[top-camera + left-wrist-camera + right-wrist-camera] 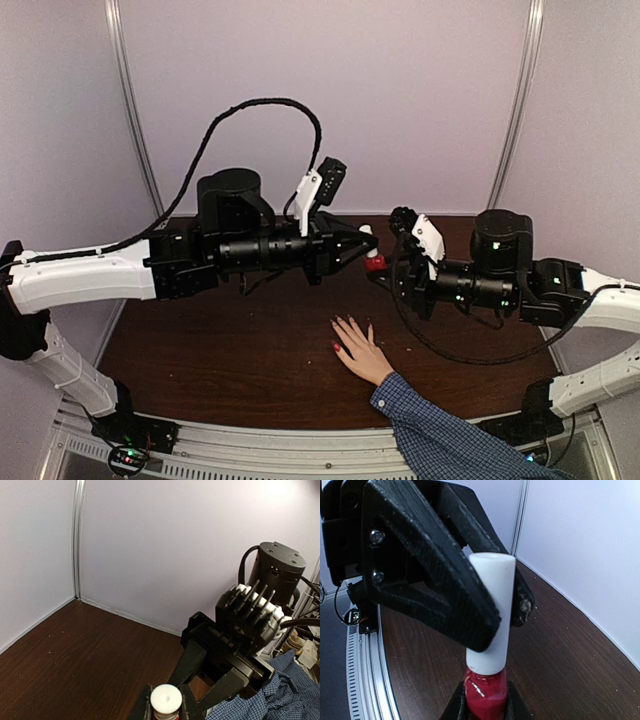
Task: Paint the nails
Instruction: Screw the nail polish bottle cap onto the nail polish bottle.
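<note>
A light-skinned hand (358, 350) with a blue checked sleeve (440, 430) lies flat on the brown table, fingers pointing away. Its nails are tiny; one at the thumb side (337, 348) shows red, and the others are too small to tell. Above and behind the hand, both grippers meet on a small red polish bottle (375, 264). My left gripper (366, 245) is shut on its white cap (166, 698), which also shows in the right wrist view (492, 605). My right gripper (486, 709) is shut on the red glass body (486, 695).
The dark wood table (240, 350) is walled by pale panels at the back and sides. A metal rail (300, 455) runs along the near edge. Checked cloth (270, 700) shows at the lower right of the left wrist view.
</note>
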### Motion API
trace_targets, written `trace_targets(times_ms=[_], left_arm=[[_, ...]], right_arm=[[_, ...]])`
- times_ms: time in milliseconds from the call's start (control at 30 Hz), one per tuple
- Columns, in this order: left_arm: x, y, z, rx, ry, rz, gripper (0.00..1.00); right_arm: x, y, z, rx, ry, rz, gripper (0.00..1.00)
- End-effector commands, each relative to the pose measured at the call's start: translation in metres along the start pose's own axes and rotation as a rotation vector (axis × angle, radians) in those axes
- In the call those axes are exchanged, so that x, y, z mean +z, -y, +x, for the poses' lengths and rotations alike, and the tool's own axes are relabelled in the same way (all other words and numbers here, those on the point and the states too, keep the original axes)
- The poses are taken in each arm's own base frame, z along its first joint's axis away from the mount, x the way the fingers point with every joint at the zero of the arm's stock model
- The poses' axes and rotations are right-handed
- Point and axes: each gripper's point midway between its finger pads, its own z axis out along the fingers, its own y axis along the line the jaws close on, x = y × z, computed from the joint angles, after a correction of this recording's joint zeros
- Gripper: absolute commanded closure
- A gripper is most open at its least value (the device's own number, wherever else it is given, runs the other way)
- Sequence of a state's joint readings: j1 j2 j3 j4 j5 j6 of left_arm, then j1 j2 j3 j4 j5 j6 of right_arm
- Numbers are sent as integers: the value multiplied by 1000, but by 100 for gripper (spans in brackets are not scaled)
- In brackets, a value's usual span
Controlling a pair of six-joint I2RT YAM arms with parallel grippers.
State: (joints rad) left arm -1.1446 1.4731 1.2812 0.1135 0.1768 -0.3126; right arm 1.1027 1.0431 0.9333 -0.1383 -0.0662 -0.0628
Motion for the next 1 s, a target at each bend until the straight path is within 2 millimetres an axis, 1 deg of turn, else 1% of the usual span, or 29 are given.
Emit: trace_targets(times_ms=[0,233,367,567,700,967], left_arm=[[3,28,-1,27,19,162,99],[-3,54,9,84,-16,324,100],[-8,69,14,115,-20,424,100],[-9,77,19,121,-33,483,100],[-8,83,27,111,-77,535,100],[-14,101,34,90,-138,683,100]], right_arm=[[-20,-34,-52,-49,158,-198,100],[-40,-55,-73,-75,239,-349,100],[-50,-61,-86,-80,283,-402,100],[-63,-67,-103,-91,340,-458,100],[-68,-74,-107,-109,348,-510,100],[-72,-85,-107,-130,344,-580,100]])
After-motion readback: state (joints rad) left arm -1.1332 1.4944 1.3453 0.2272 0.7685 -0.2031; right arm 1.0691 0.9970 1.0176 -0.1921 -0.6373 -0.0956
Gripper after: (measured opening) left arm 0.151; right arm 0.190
